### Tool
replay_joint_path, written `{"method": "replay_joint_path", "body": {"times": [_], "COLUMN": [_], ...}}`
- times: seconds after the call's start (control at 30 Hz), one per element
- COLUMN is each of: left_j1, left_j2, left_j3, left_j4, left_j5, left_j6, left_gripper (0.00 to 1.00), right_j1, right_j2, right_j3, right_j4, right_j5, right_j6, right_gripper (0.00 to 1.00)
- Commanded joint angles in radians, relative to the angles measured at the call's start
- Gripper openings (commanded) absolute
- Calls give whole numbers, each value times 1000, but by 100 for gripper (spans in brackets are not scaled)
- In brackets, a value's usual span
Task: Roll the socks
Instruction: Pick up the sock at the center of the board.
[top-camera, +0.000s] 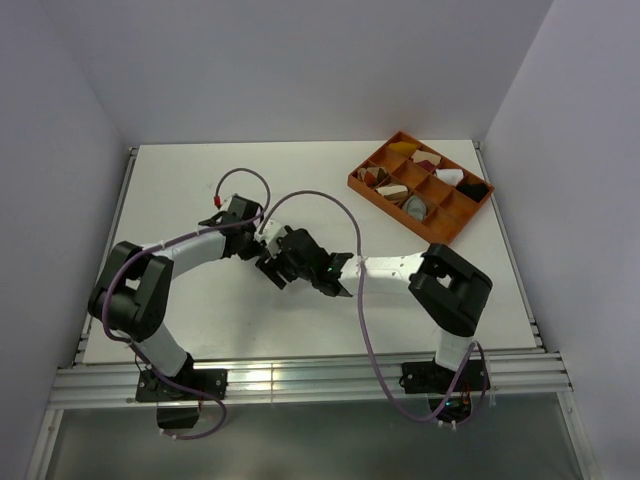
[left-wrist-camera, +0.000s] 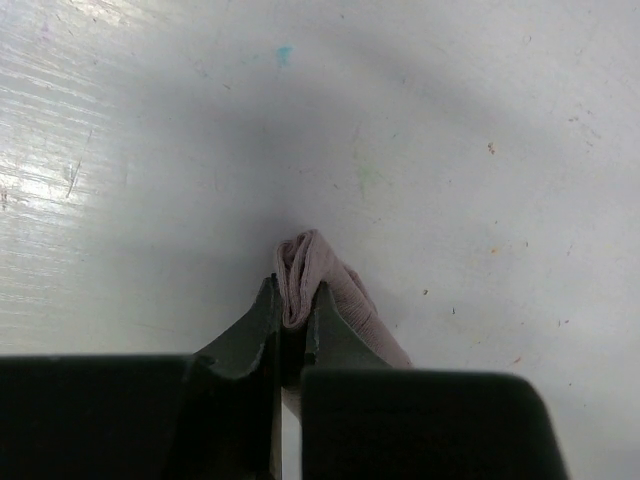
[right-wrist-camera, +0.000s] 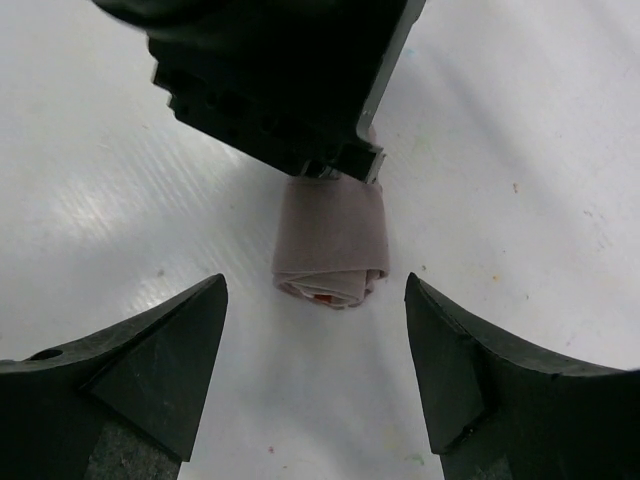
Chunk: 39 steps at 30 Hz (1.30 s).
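Two grippers over table middle: left gripper clamped on rolled pinkish-tan sock, right gripper fingers spread wide, touching nothing.

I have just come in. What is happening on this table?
The left gripper is shut on one end of a rolled pinkish-tan sock that lies on the white table. The right gripper stands open before the roll's other end, not touching it. The orange tray stands apart at the far right corner.
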Motion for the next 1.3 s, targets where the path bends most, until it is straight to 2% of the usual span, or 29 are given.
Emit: {"method": "replay_joint_path", "body": {"times": [0.0, 0.27, 0.7, 0.83, 0.93, 0.97, 1.03, 1.07, 1.13, 1.17, 1.27], "left_j1": [-9, -11, -15, -18, -20, -20, -20, -20, -20, -20, -17], "left_j2": [36, 40, 56, 59, 56, 56, 53, 51, 44, 39, 13], "left_j3": [9, 22, 24, 24, 24, 24, 21, 21, 21, 21, 27], "left_j4": [-105, -116, -113, -107, -107, -106, -99, -98, -92, -90, -89], "left_j5": [5, 20, 43, 55, 60, 62, 69, 72, 77, 77, 75], "left_j6": [46, 51, 51, 51, 51, 52, 54, 52, 46, 43, 40], "left_gripper": [0, 0, 0, 0, 0, 0, 0, 0, 0, 1, 6], "right_j1": [27, 94, 125, 127, 127, 127, 127, 127, 127, 127, 124], "right_j2": [49, 144, 248, 281, 290, 291, 293, 291, 290, 285, 262], "right_j3": [44, 96, 170, 197, 196, 193, 190, 182, 173, 165, 142], "right_j4": [39, 49, 42, 16, 13, 10, -3, -4, -12, -15, -30], "right_j5": [129, 201, 276, 283, 275, 272, 264, 261, 252, 246, 214], "right_j6": [-103, -170, -217, -218, -214, -212, -207, -204, -203, -198, -183], "right_gripper": [79, 77, 74, 69, 58, 50, 39, 26, 16, 5, 0]}}
